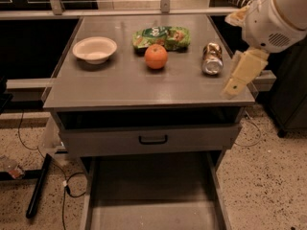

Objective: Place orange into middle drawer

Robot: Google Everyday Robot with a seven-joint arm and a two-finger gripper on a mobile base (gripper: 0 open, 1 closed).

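Orange [156, 56] near the centre of the grey bench top [144, 87], just in front of a green snack bag [161, 37]. White bowl [95, 49] toward the left edge, tipped can [212, 59] toward the right. Below the front edge, middle drawer [148, 195] pulled open over speckled floor [268, 186]. White arm [276, 18] above the right edge, gripper [237, 80] by the front-right corner, well apart from the orange; fully open.
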